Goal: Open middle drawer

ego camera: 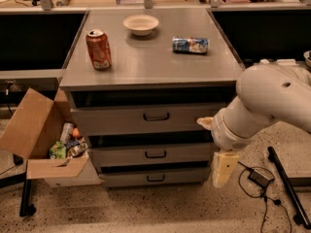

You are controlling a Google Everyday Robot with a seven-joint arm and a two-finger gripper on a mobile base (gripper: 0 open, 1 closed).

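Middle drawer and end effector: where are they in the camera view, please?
middle drawer [121, 155], camera view, left part of its front.
end effector [218, 152], camera view, its middle, right of the drawer fronts.

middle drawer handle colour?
Dark handle on the grey middle drawer, camera view; gripper at its right edge.

loc: robot lab | evid: gripper [224, 169] low by drawer cabinet [146, 67], floor cables [260, 178]
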